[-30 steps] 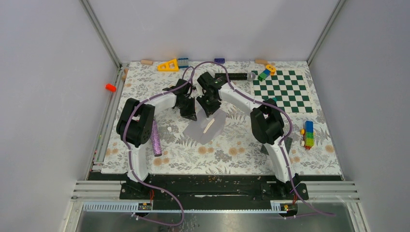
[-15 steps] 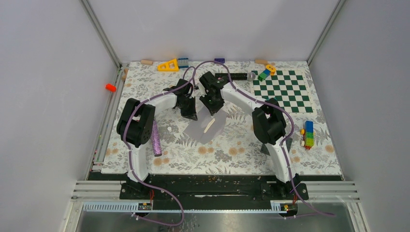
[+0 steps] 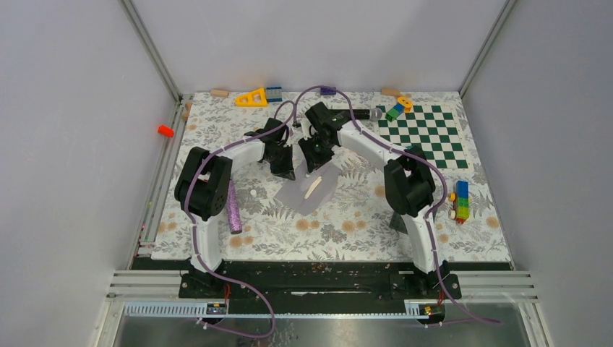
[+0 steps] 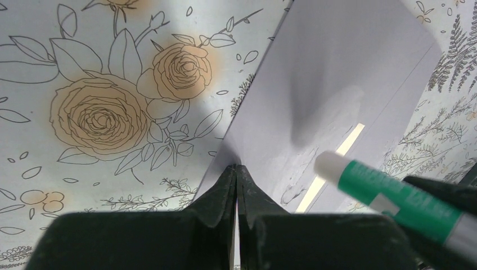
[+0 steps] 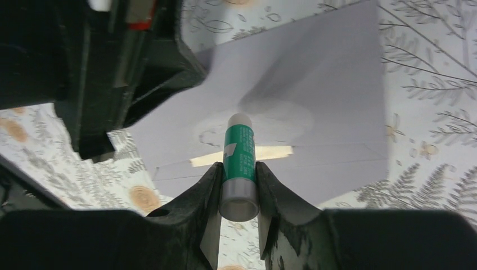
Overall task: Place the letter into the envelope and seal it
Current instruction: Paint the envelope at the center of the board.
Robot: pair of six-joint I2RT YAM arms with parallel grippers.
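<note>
1. Left gripper (image 4: 235, 169): fingers together, pressing on the envelope (image 3: 309, 189) near the edge opposite its flap, middle of the top view.
2. Right gripper (image 5: 239, 174): clamped on a green glue stick (image 5: 239, 149), its white tip over the envelope's body.
3. Letter (image 5: 275, 152): inside the envelope, with a tan strip showing at the opening.
4. Floral mat (image 3: 340, 231): bare below the envelope. Pink cylinder (image 3: 233, 206) at left and checkerboard (image 3: 421, 136) at upper right, both well apart.

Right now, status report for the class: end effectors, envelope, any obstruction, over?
Left end effector shut on envelope edge. Right end effector grips glue stick above it. Letter sliver showing. Nothing seen blocking.
</note>
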